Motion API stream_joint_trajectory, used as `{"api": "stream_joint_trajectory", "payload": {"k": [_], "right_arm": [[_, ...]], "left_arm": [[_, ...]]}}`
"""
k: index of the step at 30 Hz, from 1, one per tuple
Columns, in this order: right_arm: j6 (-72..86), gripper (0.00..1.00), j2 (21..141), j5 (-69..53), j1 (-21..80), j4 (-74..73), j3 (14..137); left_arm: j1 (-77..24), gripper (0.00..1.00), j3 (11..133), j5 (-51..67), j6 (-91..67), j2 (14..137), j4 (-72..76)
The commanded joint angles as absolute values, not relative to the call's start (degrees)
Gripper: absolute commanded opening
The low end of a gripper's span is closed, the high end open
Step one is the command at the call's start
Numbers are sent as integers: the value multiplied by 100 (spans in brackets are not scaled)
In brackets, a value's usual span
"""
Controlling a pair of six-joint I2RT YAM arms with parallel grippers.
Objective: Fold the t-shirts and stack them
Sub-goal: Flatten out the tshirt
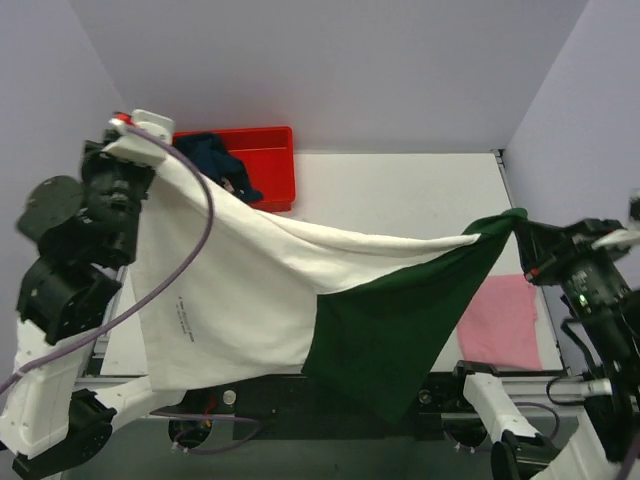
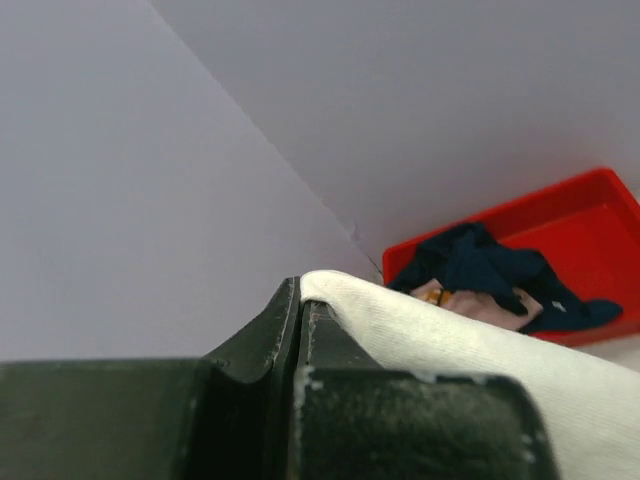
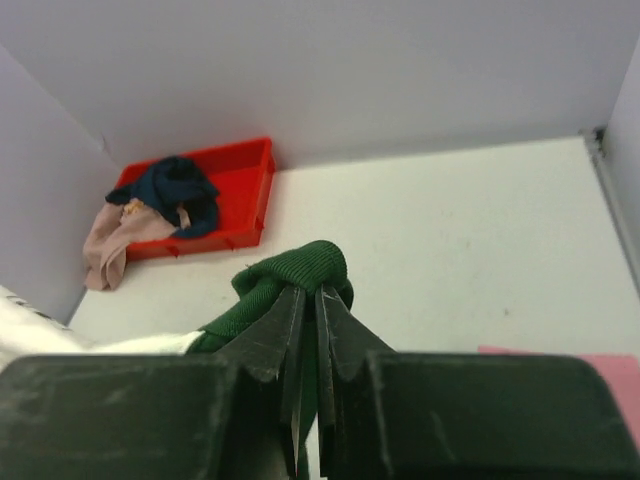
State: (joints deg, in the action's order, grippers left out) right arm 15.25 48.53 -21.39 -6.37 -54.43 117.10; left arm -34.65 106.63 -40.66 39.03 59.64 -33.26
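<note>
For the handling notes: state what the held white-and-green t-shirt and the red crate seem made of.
White-and-green t-shirt: soft matte knit cloth, probably cotton; it sags and creases where it hangs, and its green edge looks ribbed. Red crate: likely rigid plastic, smooth, faintly glossy; straight moulded walls, even colour.

Bright even light; left pincer (image 2: 299,300) slightly blurred.

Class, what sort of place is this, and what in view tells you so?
Probably a robotics lab cell: plain walls around a white table, left arm and right arm stretching a white-and-green t-shirt, a red crate of clothes.
</note>
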Motion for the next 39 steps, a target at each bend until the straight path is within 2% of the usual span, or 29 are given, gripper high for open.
{"api": "stream_joint_trajectory", "payload": {"k": [1,5,9,12,15,16,17,18,19,20,21,24,25,28,30,31,33,35,36,39], "right_arm": [[1924,0,5413,-2592,-624,-4571,10156],[2162,0,5932,-2795,-624,-3948,8776],[2276,0,7002,-2672,-624,-3060,7894],[2224,0,8501,-2654,-589,-2936,8566],[2302,0,9682,-2436,-606,-2944,9498],[2329,3,10129,-2374,-615,-3005,9962],[2373,25,10386,-2208,-624,-3084,10184],[2356,35,10745,-2102,-624,-3389,10682],[2260,57,10940,-1883,-598,-3593,10922],[2172,63,11160,-1742,-572,-4082,11342],[1971,68,11188,-1331,-467,-4270,11460],[1714,71,10612,-582,-255,-4570,10806],[1740,81,10391,-380,-194,-4588,10584],[1968,81,9277,-89,104,-4588,9121],[2213,81,8598,148,395,-4588,8189],[2302,81,8178,149,587,-4588,7843],[2679,81,7650,80,825,-4605,6782],[3075,79,7140,53,1027,-4649,6069],[3294,79,6980,53,1150,-4658,5803],[3866,76,6260,53,1484,-4650,4811]], "left_arm": [[-3498,0,9391,-3333,3744,6257,-3068],[-3419,0,8510,-2666,3622,6915,-2629],[-3244,0,8262,-2075,3472,8057,-1998],[-3059,0,8708,-2021,3542,9329,-1399],[-2910,0,9804,-1969,3454,10220,-1292],[-2892,9,10009,-1934,3402,10552,-1335],[-2883,34,10385,-1925,3384,10712,-1449],[-2892,51,10545,-1934,3384,10897,-1494],[-2892,65,10747,-1890,3384,10942,-1607],[-2892,71,10784,-1820,3384,10899,-1652],[-2892,83,10775,-1732,3392,10742,-1748],[-2918,86,10304,-988,3480,10197,-2108],[-2927,86,10127,-758,3681,9812,-2397],[-3032,86,9669,644,4165,9239,-3582],[-3067,75,9258,1297,4604,8922,-4795],[-3093,67,9055,1414,4910,8669,-5225],[-3155,63,8308,1424,5350,8317,-5562],[-3190,65,7596,1310,5641,8053,-5599],[-3243,69,7150,1266,5712,7990,-5512],[-3331,74,6347,845,5547,7831,-4792]]}}
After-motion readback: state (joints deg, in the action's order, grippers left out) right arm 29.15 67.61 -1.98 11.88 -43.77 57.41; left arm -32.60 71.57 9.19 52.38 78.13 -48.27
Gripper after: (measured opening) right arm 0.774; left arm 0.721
